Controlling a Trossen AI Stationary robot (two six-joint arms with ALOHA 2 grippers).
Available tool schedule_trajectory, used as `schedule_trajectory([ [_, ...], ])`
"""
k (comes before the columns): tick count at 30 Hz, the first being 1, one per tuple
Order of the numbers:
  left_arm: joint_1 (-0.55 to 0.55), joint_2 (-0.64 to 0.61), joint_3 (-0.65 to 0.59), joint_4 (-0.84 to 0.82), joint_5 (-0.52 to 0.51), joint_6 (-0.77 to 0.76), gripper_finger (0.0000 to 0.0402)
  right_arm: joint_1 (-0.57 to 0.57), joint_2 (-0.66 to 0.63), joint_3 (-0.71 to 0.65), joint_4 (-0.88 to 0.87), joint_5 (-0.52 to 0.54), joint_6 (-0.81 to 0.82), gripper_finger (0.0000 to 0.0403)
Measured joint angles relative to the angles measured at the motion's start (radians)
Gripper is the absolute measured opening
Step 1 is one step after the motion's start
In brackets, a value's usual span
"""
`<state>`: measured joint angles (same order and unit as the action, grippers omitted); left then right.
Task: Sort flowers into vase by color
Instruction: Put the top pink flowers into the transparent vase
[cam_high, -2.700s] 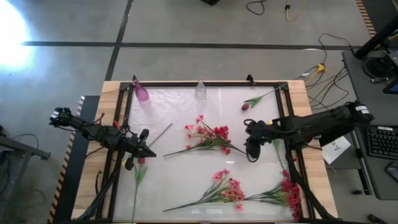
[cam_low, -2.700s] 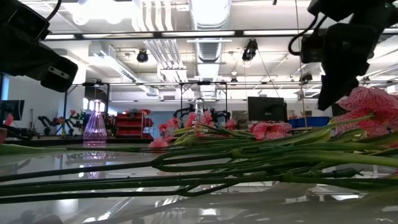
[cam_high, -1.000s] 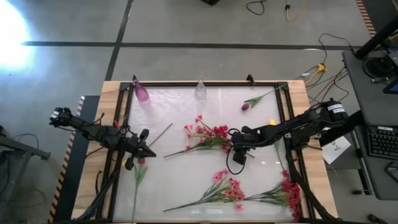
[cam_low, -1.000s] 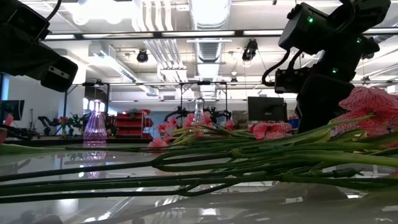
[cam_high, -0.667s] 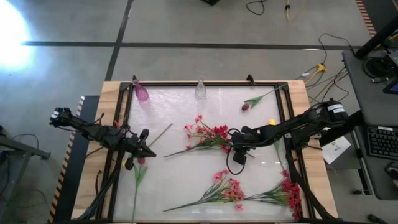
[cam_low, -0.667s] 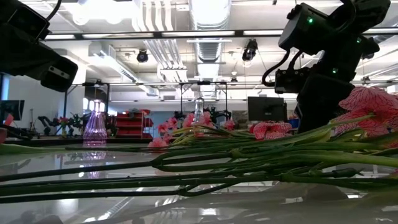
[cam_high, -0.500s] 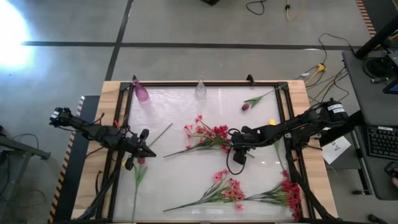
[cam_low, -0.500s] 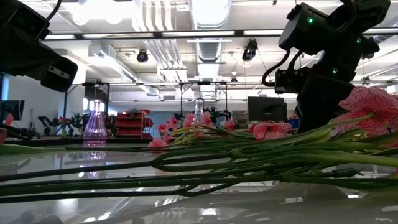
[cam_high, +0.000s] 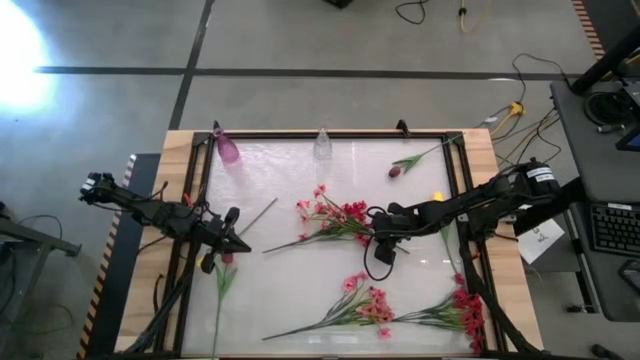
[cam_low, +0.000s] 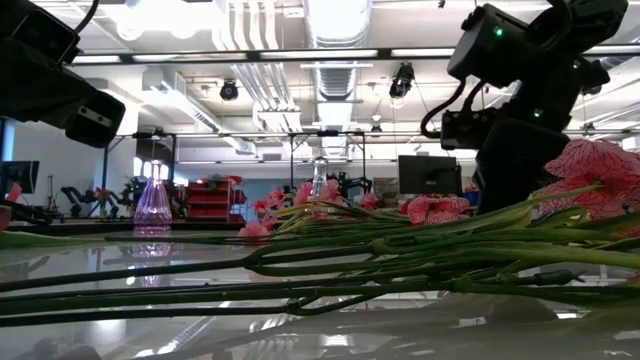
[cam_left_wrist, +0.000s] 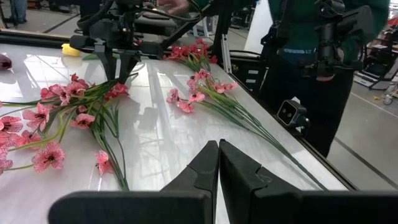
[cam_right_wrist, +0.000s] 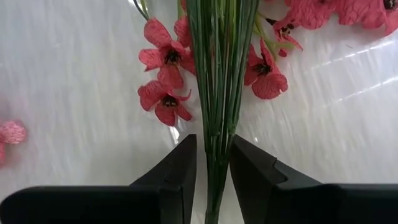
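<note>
A spray of pink and red flowers (cam_high: 335, 218) lies flat in the middle of the white table. My right gripper (cam_high: 378, 238) is down at its right end, part open around its bundle of green stems (cam_right_wrist: 214, 74). My left gripper (cam_high: 240, 243) hangs shut over the table's left side and touches nothing. A purple vase (cam_high: 228, 150) and a clear vase (cam_high: 322, 145) stand at the far edge. Two more sprays (cam_high: 362, 305) (cam_high: 462, 310) lie near the front. A dark-red bud (cam_high: 395, 171) lies at the far right, with a yellow bud (cam_high: 436, 197) nearer. My right gripper has the bundle of green stems (cam_right_wrist: 215, 134) between its two fingers (cam_right_wrist: 183, 163), one on each side, just short of the red blossoms (cam_right_wrist: 163, 65). The fingers slant down from the table's right side. The spray lies on the table, stems running on away from the fingers.
A single flower (cam_high: 222, 268) lies at the left edge beside my left gripper, and a thin bare stick (cam_high: 262, 213) lies nearby. A black frame (cam_high: 330, 133) borders the table. A person (cam_left_wrist: 311, 56) stands beyond the table's edge in the left wrist view.
My right gripper has come from just by the middle spray's right end a little across and down to its stems. Over the last second it has kept still, and the spray has not moved.
</note>
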<state>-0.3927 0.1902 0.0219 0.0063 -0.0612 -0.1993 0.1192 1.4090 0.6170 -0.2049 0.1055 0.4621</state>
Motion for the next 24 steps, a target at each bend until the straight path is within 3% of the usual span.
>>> schedule_trajectory([
  [12, 0.0, 0.0, 0.0, 0.0, 0.0, 0.0, 0.0, 0.001, 0.0, 0.0, 0.023, 0.0, -0.001, 0.0073],
  [24, 0.0, 0.0, 0.0, 0.0, 0.0, 0.0, 0.0, -0.003, 0.0, 0.0, 0.056, 0.001, -0.002, 0.0088],
])
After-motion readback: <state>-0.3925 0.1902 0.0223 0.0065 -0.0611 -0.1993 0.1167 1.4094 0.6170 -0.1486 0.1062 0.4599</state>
